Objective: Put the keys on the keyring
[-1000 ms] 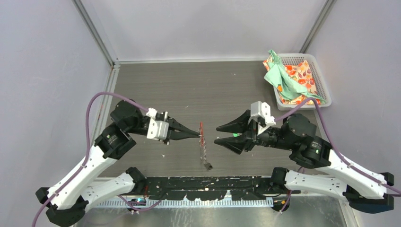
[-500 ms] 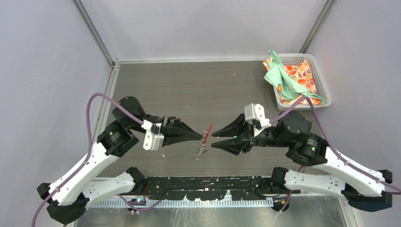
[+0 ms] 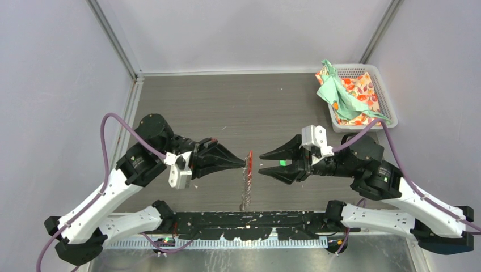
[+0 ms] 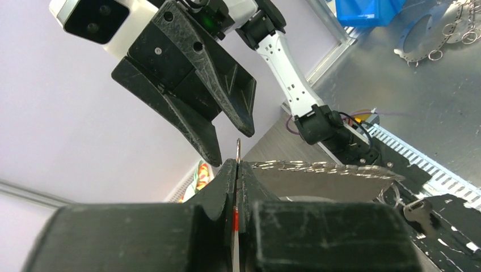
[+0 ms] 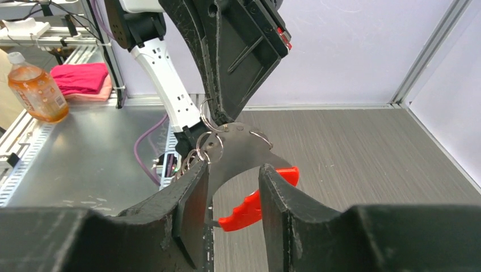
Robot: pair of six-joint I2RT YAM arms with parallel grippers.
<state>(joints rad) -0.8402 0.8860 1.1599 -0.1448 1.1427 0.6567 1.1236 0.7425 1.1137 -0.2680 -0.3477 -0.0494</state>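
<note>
One keyring (image 3: 246,184) tight in left end effector (image 3: 244,163); right end effector (image 3: 261,162) parted, empty

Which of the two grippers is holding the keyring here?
The left gripper: its jaws are shut on the keyring at the edge of its metal plate, with the chain hanging below. The right gripper faces it with its jaws apart.

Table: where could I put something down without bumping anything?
The far table is bare, left of the basket. The middle is crowded: left gripper and right gripper face each other at the keyring.
</note>
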